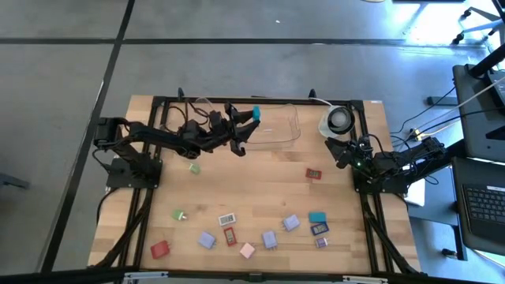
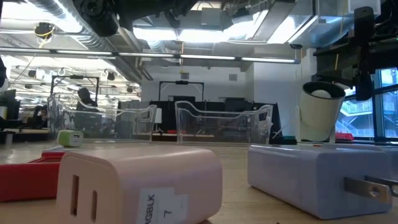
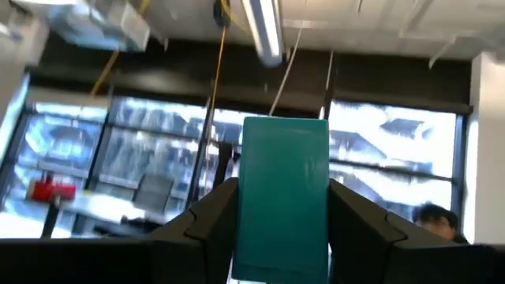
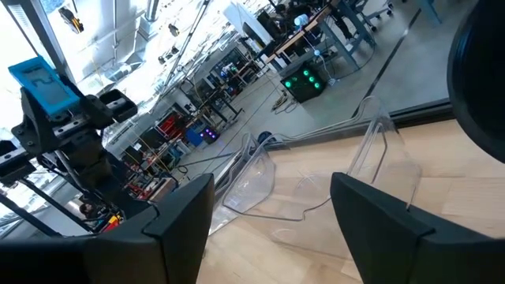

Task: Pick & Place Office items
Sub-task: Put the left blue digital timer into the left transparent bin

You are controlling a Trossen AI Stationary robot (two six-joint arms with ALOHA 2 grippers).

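Note:
My left gripper [image 1: 249,119] is raised over the near-left part of a clear plastic tray [image 1: 276,128] at the table's far side. It is shut on a teal block [image 3: 284,197], which also shows in the high view as the teal block [image 1: 255,113]. The other office items lie flat on the near half of the table: a green block [image 1: 194,166], a red block [image 1: 314,173], a white block [image 1: 227,218], a pink block [image 1: 247,250] and lavender blocks [image 1: 269,239]. My right gripper [image 4: 272,229] waits open at the table's right edge, touching nothing. My left gripper pinches the teal block between its two fingers [image 3: 211,225], one on each long side of the block's lower part [image 3: 246,237]. The fingers slant upward. The block is lifted clear and stands upright, reaching past the fingertips, as the right wrist view shows [image 4: 43,83].
A round white object with a dark centre [image 1: 338,120] stands at the far right, close to my right arm. A second clear tray [image 2: 134,121] sits to the left of the first. In the low view a pink block [image 2: 137,180] and a lavender block [image 2: 317,180] lie nearest.

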